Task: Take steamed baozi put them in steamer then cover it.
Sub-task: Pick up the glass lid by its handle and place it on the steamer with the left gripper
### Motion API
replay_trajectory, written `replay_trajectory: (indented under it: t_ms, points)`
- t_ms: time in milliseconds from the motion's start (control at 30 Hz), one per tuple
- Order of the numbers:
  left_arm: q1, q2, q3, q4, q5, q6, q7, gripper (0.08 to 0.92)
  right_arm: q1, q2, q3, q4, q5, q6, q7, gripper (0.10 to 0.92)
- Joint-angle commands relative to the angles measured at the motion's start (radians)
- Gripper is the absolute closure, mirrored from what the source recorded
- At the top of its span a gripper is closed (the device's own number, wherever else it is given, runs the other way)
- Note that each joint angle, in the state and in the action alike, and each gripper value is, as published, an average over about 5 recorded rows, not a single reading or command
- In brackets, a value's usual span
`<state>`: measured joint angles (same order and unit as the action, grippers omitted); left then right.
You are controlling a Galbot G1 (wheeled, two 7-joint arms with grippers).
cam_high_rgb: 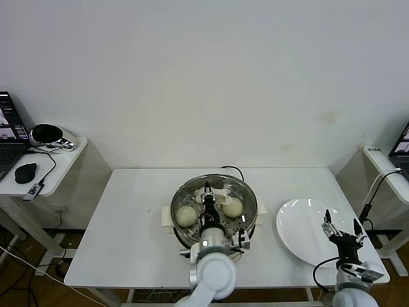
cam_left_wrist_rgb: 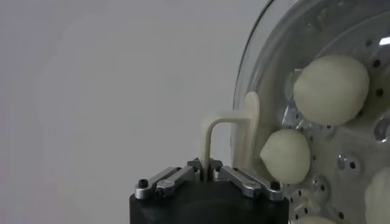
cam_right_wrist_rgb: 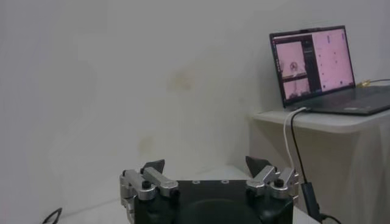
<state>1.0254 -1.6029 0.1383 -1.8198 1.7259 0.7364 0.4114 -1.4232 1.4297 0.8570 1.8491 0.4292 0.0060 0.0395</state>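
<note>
The steamer (cam_high_rgb: 177, 199) stands mid-table with its round glass lid (cam_high_rgb: 246, 195) over its mouth. Two baozi (cam_high_rgb: 185, 215) (cam_high_rgb: 232, 206) show through the glass. My left gripper (cam_high_rgb: 209, 194) reaches over the lid's centre and is shut on its cream handle (cam_high_rgb: 218, 194). In the left wrist view the left gripper (cam_left_wrist_rgb: 206, 165) pinches the cream handle (cam_left_wrist_rgb: 220, 123), with the lid's rim (cam_left_wrist_rgb: 244, 79) and baozi (cam_left_wrist_rgb: 331, 89) (cam_left_wrist_rgb: 285, 156) beyond. My right gripper (cam_high_rgb: 342, 224) (cam_right_wrist_rgb: 207, 163) hovers open and empty over the white plate (cam_high_rgb: 300, 224).
The white plate lies bare at the table's right. A side table (cam_high_rgb: 45, 173) with a mouse and a cable stands at the left. Another side table (cam_high_rgb: 383, 163) with a laptop (cam_right_wrist_rgb: 311, 61) stands at the right. The steamer's cord (cam_high_rgb: 233, 170) runs off behind it.
</note>
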Motion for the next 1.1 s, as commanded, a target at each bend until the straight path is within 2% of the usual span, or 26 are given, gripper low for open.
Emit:
replay_trajectory:
  t_ms: [33, 1100]
  points:
    - [0.000, -0.002, 0.001, 0.023, 0.009, 0.044, -0.015, 0.854, -0.001, 0.001, -0.002, -0.004, -0.003, 0.003, 0.000, 0.203]
    - [0.008, 0.001, 0.006, 0.042, 0.050, 0.033, -0.023, 0.854, -0.004, 0.012, -0.006, -0.003, -0.015, 0.012, -0.002, 0.203]
